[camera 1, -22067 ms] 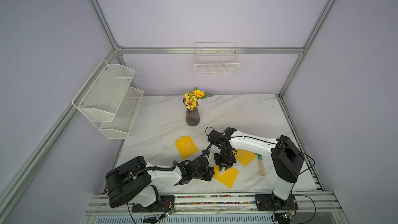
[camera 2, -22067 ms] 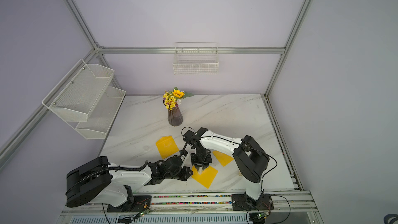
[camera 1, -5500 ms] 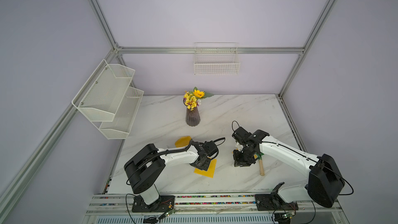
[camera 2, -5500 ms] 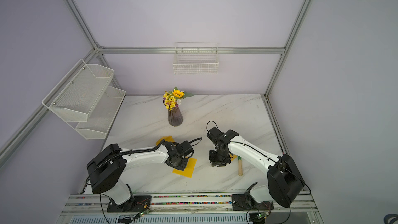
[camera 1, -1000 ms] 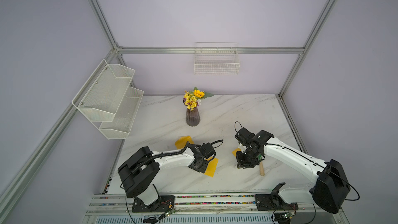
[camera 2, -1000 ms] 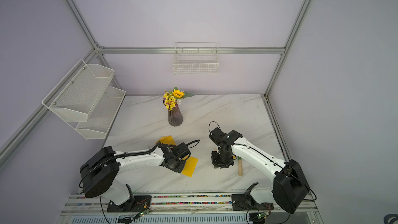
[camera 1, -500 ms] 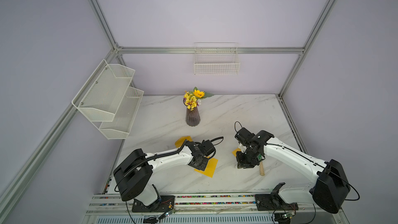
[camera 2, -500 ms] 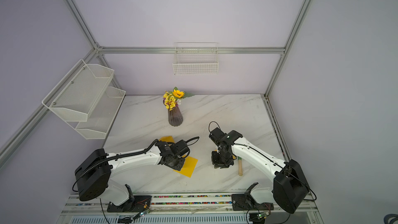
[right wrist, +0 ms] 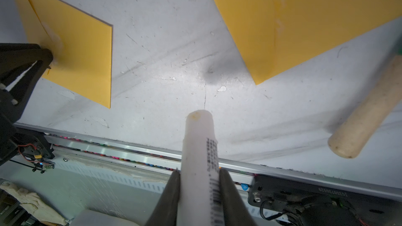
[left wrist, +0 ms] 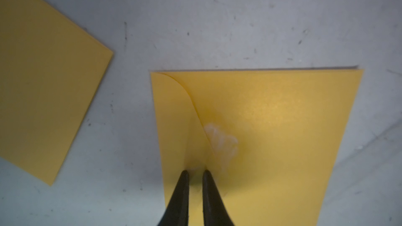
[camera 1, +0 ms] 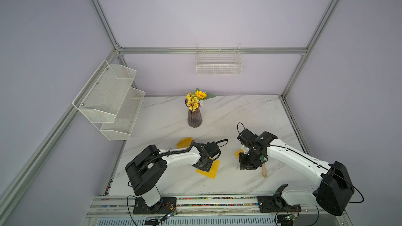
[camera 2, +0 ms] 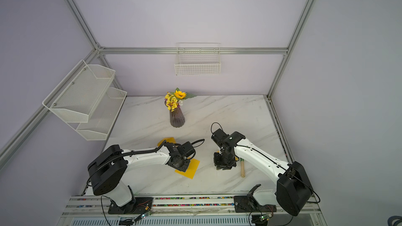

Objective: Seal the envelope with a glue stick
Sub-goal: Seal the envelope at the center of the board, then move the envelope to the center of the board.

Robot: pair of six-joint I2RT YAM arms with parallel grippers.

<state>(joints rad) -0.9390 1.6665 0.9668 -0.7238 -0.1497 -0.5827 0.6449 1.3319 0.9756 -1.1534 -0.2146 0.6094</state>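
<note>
"Yellow paper envelope (left wrist: 272,127) flat on the white marble tabletop (left wrist: 217,18): why did the left gripper (left wrist: 194,171) stand on it?"

"Its black fingers were drawn almost together, with only a slit between them, and their tips were set on the point of the curved flap (left wrist: 178,116). That looked like pressing the flap down onto the whitish glue smear (left wrist: 221,142) just beside it. Whether they also nipped the paper could not be told."

"And where was the glue?"

"The white plastic glue stick with the dark-printed label (right wrist: 199,140) was clamped between the fingers of the right gripper (right wrist: 199,172), bare end outward. It hung over bare marble, well apart from the envelope. With the far wall as twelve, that put it at about three o'clock of the envelope. It was probably parked there so that it smeared nothing while the flap took."

"Was anything crowding either arm?"

"A pale wooden handle (right wrist: 369,116) lay just beside the right gripper at four o'clock. A second yellow envelope (left wrist: 43,83) lay near the first at eleven o'clock, touching neither."
</note>
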